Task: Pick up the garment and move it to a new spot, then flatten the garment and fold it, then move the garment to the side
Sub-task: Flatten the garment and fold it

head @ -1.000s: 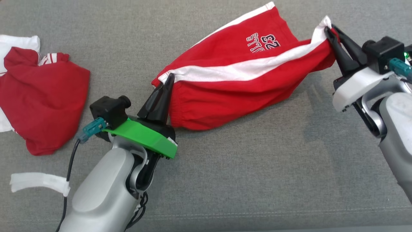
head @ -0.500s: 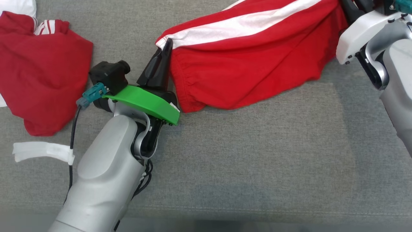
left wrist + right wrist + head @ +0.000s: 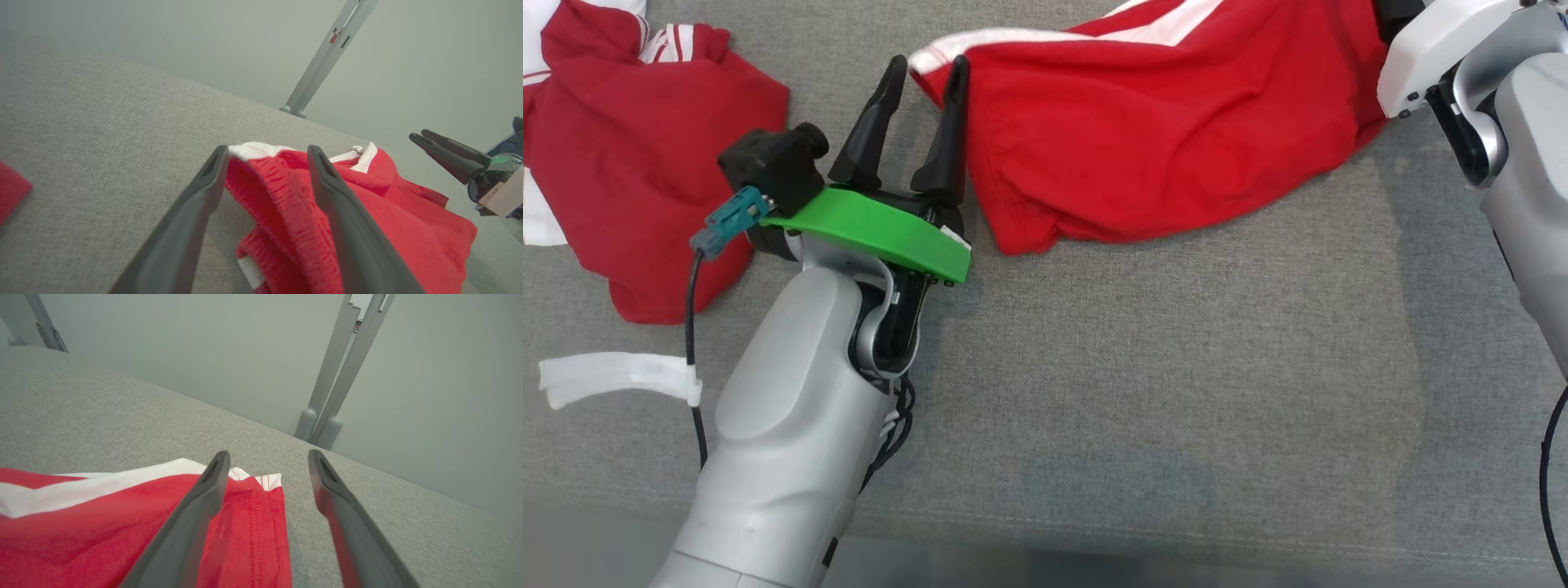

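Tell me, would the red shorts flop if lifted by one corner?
Probably flop: the shorts lie creased and slumped. Likely light, since the cloth looks thin. Pushed, they would probably bunch up on the rough grey surface.

left gripper (image 3: pixel 929 65) jaws opened | right gripper (image 3: pixel 267 454) jaws opened | garment (image 3: pixel 1160 122) released

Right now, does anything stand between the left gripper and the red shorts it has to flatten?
Nothing visible does. The left gripper stands open with a corner of the red shorts between its fingers; the other red garment lies apart.
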Controlling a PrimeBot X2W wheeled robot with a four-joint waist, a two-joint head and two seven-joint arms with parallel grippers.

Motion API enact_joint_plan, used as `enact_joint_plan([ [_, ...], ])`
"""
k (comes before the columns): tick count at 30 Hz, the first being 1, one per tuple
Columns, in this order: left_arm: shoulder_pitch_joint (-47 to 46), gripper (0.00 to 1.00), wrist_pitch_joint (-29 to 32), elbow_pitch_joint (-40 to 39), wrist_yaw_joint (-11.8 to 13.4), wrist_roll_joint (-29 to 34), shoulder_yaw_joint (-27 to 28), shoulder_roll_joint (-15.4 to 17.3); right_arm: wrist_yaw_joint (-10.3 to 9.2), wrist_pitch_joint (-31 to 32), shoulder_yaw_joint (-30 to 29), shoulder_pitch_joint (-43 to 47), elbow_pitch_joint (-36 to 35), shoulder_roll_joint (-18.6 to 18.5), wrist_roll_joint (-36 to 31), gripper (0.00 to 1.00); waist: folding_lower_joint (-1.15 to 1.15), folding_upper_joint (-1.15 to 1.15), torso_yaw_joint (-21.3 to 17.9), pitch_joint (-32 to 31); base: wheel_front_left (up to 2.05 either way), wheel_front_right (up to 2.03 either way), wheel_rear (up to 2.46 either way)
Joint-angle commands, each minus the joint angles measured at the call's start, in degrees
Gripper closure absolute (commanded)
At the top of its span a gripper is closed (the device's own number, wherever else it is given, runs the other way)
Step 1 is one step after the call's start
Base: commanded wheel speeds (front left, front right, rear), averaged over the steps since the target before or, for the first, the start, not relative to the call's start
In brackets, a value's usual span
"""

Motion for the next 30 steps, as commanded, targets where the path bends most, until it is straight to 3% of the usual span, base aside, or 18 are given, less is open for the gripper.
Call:
enact_joint_plan([
  [1, 1.6, 0.0, -0.1, -1.0, -0.3, 1.2, 1.6, -0.1, -0.08, -1.1, -0.6, -0.6, 1.0, 0.4, 0.4, 0.0, 0.0, 0.0, 0.0, -1.3, 0.0, 0.0, 0.0],
  [11, 11.3, 0.0, -0.1, -8.2, -0.3, 8.0, 6.0, -0.3, -0.08, 1.3, -3.2, 4.2, 6.7, 0.7, 2.6, 0.0, 0.0, 0.0, -0.5, -8.1, 0.0, 0.0, 0.0],
  [18, 21.9, 0.0, -0.1, -17.7, 4.1, 16.4, 10.8, -0.4, -0.08, 1.6, -8.1, 9.0, 11.9, 2.4, 2.0, 0.0, 0.0, 0.0, -0.3, -12.5, 0.0, 0.0, 0.0],
  [22, 28.1, 0.0, -0.1, -24.9, 6.9, 18.1, 13.8, -0.4, -0.08, 0.1, -11.8, 10.7, 15.6, 4.2, 0.8, 0.0, 0.0, 0.0, 0.1, -14.1, 0.0, 0.0, 0.0],
  [30, 36.1, 0.0, -0.1, -33.2, 6.5, 21.5, 15.2, -0.4, -0.08, -1.8, -18.0, 10.3, 21.4, 5.4, -0.4, 0.0, 0.0, 0.0, 2.2, -14.1, 0.0, 0.0, 0.0],
])
